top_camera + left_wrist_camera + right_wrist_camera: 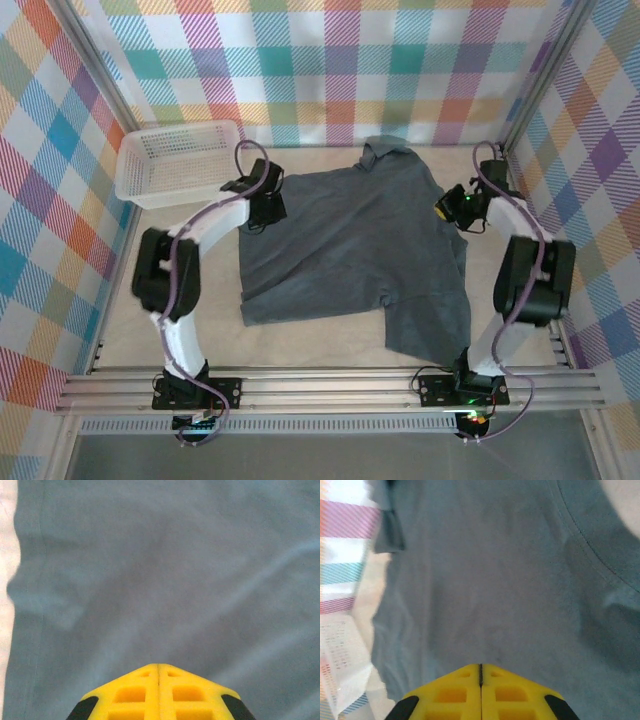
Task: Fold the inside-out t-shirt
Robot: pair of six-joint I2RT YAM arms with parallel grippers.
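Observation:
The inside-out t-shirt (350, 240) lies spread over the middle of the table, dark slate blue-grey and mostly flat, with a bunched bit at the back (385, 152) and a flap reaching toward the front right. My left gripper (267, 210) sits at the shirt's upper left edge. In the left wrist view its yellow fingers (158, 666) are pressed together over the smooth cloth (175, 570), with nothing seen between them. My right gripper (452, 208) is at the shirt's right edge. Its fingers (480, 665) are likewise shut above the cloth (490, 580), where a curved seam (590, 550) shows.
A white lattice basket (175, 160) stands at the back left, just left of the left arm. Plaid walls (330, 60) enclose the table on three sides, and one shows close by in the right wrist view (345, 540). Bare pale tabletop (320, 340) lies in front of the shirt.

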